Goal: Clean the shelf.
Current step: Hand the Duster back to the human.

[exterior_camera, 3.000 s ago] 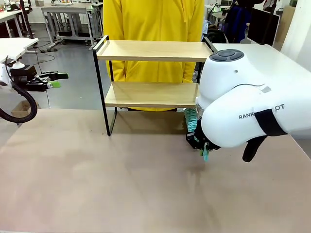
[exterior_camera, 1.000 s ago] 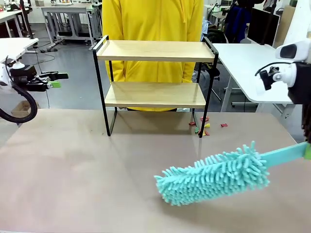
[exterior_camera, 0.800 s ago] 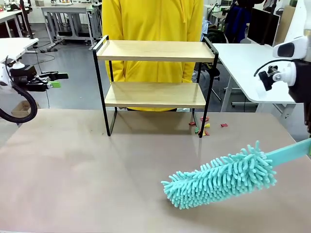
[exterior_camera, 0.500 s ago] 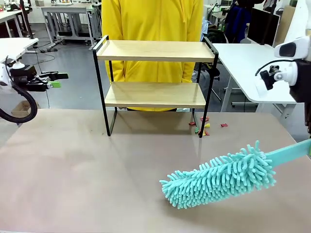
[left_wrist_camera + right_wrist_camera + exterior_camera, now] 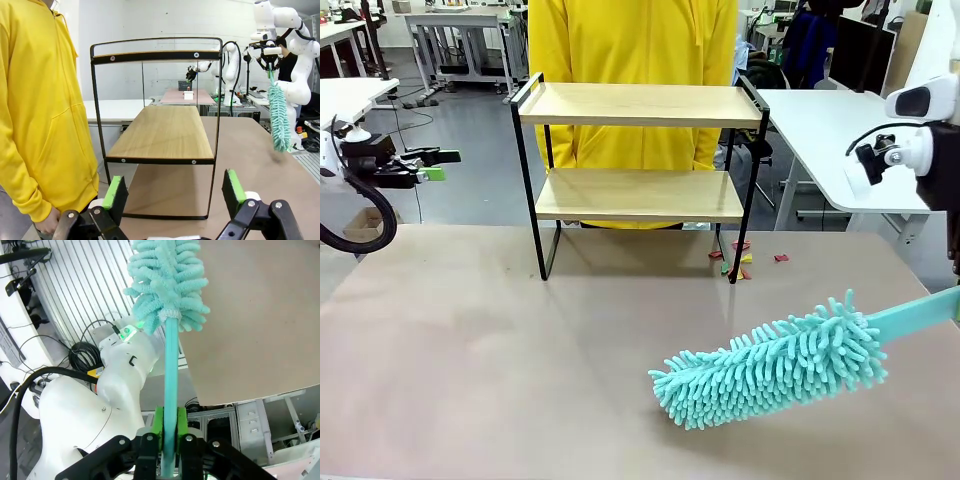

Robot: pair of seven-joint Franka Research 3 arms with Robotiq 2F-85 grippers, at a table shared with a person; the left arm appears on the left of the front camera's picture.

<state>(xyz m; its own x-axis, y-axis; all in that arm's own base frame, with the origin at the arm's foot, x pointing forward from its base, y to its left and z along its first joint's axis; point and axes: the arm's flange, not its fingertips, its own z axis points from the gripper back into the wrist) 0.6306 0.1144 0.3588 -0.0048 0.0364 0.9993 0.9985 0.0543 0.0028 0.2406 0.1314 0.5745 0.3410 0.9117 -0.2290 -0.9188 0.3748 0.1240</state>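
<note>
The shelf (image 5: pixel 638 194) stands at the table's far side with both wooden boards bare; it also shows side-on from the left wrist (image 5: pixel 162 132). A teal fluffy duster (image 5: pixel 770 365) hangs slanted low over the front right of the table, with its handle running off to the right. My right gripper (image 5: pixel 170 426) is shut on the duster's handle (image 5: pixel 171 380), and the duster's head (image 5: pixel 167 275) points away from it. My left gripper (image 5: pixel 438 164) hovers off the table's left edge, level with the lower board, open and empty, its green pads (image 5: pixel 116 192) wide apart.
A person in a yellow hoodie (image 5: pixel 635 40) stands right behind the shelf. Small coloured scraps (image 5: pixel 740 258) lie on the table by the shelf's right leg. A white side table (image 5: pixel 825 120) stands at the back right. My right arm (image 5: pixel 920 130) rises at the right edge.
Three seconds ago my right arm was low by the shelf's right leg. It has pulled back right, carrying the duster over the front of the table. The left arm has not moved.
</note>
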